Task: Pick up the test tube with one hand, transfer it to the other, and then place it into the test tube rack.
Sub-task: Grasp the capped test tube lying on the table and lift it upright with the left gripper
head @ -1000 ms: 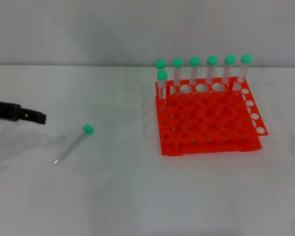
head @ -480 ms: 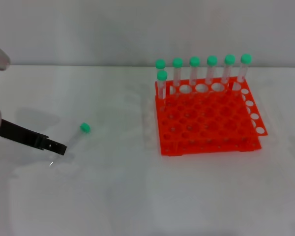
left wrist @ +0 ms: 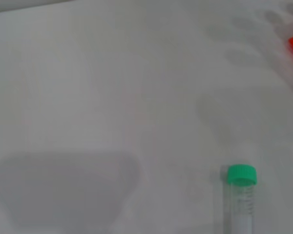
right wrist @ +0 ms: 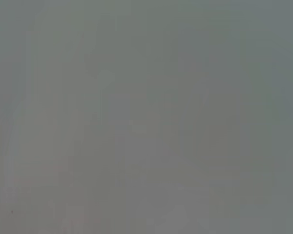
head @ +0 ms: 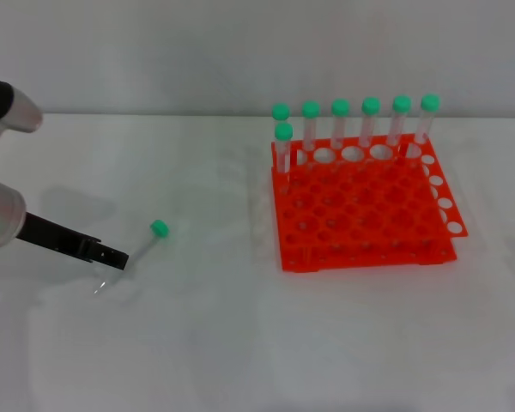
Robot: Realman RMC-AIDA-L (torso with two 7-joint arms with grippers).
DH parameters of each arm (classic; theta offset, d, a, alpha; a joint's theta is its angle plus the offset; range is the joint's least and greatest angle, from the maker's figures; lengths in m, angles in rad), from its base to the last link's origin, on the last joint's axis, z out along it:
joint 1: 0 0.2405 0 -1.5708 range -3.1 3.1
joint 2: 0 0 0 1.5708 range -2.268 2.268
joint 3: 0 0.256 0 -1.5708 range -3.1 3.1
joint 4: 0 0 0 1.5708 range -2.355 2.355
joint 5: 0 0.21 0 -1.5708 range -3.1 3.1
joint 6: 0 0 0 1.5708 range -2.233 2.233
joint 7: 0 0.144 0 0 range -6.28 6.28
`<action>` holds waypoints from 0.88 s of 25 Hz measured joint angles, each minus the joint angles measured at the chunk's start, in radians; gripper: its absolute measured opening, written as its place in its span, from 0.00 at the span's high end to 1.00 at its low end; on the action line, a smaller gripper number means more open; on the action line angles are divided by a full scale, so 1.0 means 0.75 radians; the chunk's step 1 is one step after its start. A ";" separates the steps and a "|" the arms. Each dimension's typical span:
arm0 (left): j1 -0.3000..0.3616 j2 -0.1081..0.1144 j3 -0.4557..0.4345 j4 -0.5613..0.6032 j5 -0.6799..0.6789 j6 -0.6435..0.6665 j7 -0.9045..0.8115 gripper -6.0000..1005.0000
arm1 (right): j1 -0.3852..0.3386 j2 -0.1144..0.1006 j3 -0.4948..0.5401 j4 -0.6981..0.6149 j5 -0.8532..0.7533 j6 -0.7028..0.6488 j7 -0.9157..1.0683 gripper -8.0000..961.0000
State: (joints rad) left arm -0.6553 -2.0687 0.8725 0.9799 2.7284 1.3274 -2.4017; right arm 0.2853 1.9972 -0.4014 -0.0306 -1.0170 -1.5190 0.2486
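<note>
From the left the silver-white left arm (head: 0,225), its green ring light showing, reaches in over the white table (head: 240,343), and the left claw (head: 112,257) at its end hangs low over the surface. Its black fingers look like one thin dark bar from the head view, so I cannot tell whether they are apart or together, and they carry nothing that I can see.

Just past the claw's tip lies the test tube (head: 137,254): a slim clear tube on its side, its round green cap (head: 159,228) pointing up and away to the right of the claw and its tapered point (head: 97,292) just below the claw. The claw's tip lies right over the tube's middle; whether it touches I cannot tell. The left wrist view shows the same tube (left wrist: 240,204) near the frame edge, cap end (left wrist: 242,174) in view.

Well off to the right of the claw stands the orange-red rack (head: 365,210), with seven green-capped tubes (head: 352,124) upright along its far side.

Compared with half a second ago, the claw has moved a little further right and the tube's cap has shifted slightly right too. The right claw is nowhere in view.
</note>
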 joint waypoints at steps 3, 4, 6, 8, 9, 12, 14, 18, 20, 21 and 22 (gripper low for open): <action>-0.002 -0.003 0.040 -0.012 -0.002 -0.028 0.004 0.12 | 0.000 0.000 0.001 0.000 0.000 0.002 -0.003 0.11; -0.004 -0.004 0.052 -0.014 -0.002 -0.032 0.004 0.13 | 0.000 0.000 0.001 0.000 0.000 0.003 -0.003 0.11; -0.013 -0.005 0.082 -0.017 -0.002 -0.038 0.003 0.14 | 0.000 0.000 0.001 -0.002 0.000 0.004 -0.004 0.11; -0.019 -0.005 0.098 -0.017 -0.002 -0.041 0.000 0.16 | 0.000 0.000 0.001 -0.003 0.000 0.005 -0.004 0.11; -0.023 -0.005 0.103 -0.018 -0.001 -0.043 -0.002 0.17 | 0.000 0.000 0.001 -0.004 0.000 0.005 -0.004 0.11; -0.039 -0.006 0.109 -0.034 -0.001 -0.045 -0.009 0.19 | 0.000 0.000 0.001 -0.005 0.000 0.010 -0.004 0.11; -0.053 -0.003 0.109 -0.058 0.000 -0.046 -0.011 0.22 | -0.001 0.000 0.001 -0.006 0.000 0.015 -0.004 0.11; -0.069 0.003 0.109 -0.099 0.004 -0.059 -0.013 0.33 | -0.002 0.000 0.001 -0.010 0.000 0.020 -0.004 0.11; -0.070 0.003 0.109 -0.102 0.013 -0.062 -0.014 0.38 | -0.002 0.000 0.001 -0.010 0.000 0.020 -0.004 0.11; -0.070 0.003 0.109 -0.102 0.017 -0.063 -0.014 0.40 | -0.002 0.000 0.001 -0.010 0.000 0.020 -0.004 0.11; -0.070 0.001 0.108 -0.103 0.024 -0.063 -0.014 0.43 | -0.001 0.000 0.001 -0.010 0.000 0.020 -0.004 0.11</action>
State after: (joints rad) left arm -0.7082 -2.0678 0.9537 0.9028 2.7462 1.2799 -2.4122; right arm 0.2842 1.9972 -0.4003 -0.0383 -1.0171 -1.5042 0.2454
